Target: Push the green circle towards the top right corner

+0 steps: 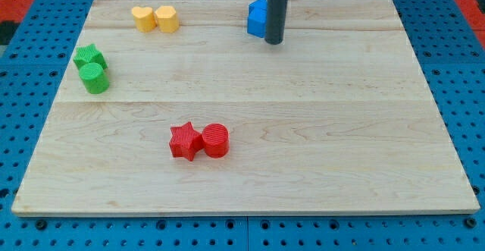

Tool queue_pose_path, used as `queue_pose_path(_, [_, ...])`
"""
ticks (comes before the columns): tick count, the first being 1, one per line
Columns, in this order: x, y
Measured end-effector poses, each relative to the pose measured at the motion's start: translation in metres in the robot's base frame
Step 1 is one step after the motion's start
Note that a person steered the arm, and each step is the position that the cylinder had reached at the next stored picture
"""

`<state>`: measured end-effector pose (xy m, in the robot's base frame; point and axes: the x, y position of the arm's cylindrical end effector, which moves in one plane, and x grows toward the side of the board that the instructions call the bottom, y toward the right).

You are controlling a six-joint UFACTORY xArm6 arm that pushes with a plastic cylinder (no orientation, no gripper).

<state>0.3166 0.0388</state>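
Note:
The green circle (95, 78) lies near the board's left edge, touching a green star (89, 56) just above it. My tip (274, 42) is at the view's top, right of centre, far to the right of the green circle. The dark rod stands in front of a blue block (257, 17), whose shape is partly hidden, and the tip sits at that block's lower right side.
Two yellow blocks, one (142, 18) and another (167, 18), sit side by side at the top left. A red star (185, 141) and a red circle (216, 139) touch each other below centre. The wooden board (303, 130) lies on a blue perforated surface.

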Motion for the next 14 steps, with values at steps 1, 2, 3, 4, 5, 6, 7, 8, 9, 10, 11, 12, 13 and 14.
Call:
queue_pose_path(1, [0.027, -0.036])
queue_pose_path(2, [0.057, -0.073])
queue_pose_path(3, [0.076, -0.117])
queue_pose_path(4, [0.092, -0.152])
queue_pose_path(5, [0.092, -0.157])
queue_pose_path(6, [0.092, -0.154])
queue_pose_path(7, [0.107, -0.175])
queue_pose_path(8, [0.136, -0.216])
queue_pose_path(9, [0.138, -0.293])
queue_pose_path(10, [0.13, -0.344])
queue_pose_path(11, [0.112, -0.335])
queue_pose_path(12, [0.107, -0.313])
queue_pose_path(13, [0.094, -0.283])
queue_pose_path(14, [0.068, -0.281])
